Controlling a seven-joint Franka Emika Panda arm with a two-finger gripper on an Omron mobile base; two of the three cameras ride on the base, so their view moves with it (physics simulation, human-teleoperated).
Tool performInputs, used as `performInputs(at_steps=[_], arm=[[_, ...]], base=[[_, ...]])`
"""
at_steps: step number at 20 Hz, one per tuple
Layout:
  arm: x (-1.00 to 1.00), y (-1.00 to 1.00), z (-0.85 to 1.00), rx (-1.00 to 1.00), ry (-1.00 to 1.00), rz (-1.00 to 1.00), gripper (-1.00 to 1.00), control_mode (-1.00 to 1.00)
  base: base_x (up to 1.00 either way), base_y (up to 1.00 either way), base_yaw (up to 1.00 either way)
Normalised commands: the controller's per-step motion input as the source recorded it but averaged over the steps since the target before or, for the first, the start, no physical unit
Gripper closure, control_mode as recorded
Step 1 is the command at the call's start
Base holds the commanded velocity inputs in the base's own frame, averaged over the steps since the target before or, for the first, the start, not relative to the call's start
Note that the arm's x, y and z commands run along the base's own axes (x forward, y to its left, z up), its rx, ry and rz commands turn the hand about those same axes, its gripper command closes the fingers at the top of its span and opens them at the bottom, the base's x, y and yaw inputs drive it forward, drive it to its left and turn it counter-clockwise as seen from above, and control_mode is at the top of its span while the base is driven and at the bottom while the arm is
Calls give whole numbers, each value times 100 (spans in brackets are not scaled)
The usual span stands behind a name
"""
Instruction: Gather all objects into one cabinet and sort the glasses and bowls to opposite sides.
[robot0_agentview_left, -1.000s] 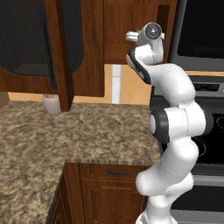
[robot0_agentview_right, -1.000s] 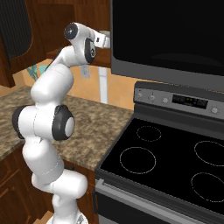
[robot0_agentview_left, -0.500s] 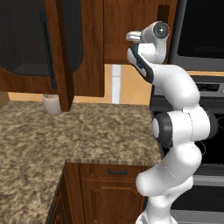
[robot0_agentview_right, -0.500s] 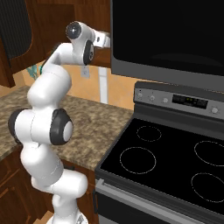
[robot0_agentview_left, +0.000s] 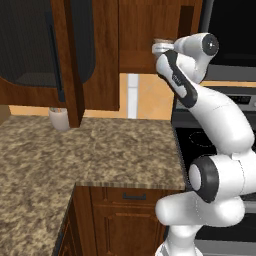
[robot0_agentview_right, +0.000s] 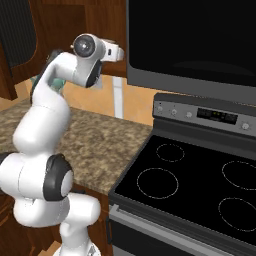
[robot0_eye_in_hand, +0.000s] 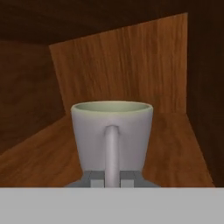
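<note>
Pale grey-beige mug, upright, handle toward the camera, inside the dark brown wall cabinet over its wooden shelf. The gripper is closed on the mug's handle. Below, the granite surface carries a white utensil pot; the stove lies beside it.

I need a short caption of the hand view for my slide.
Pale grey-beige mug upright above the wooden cabinet shelf, handle facing the camera, held by the gripper.

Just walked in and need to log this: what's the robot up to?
The white arm is reaching up into the open wall cabinet. In the hand view, a pale grey-beige mug is held upright above the wooden shelf, handle facing the gripper, whose fingertips sit at either side of the handle's base.
</note>
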Motion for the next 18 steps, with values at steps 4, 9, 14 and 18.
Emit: performInputs(at_steps=[4,9,14,18], arm=[[-100,0,1,0,-3,13,100,-100],[-100,0,0,0,-1,19,100,-100],[-100,0,0,0,-4,29,100,-100],[-100,0,0,0,-6,31,100,-100]], base=[[0,0,0],[0,0,0],[0,0,0],[0,0,0]])
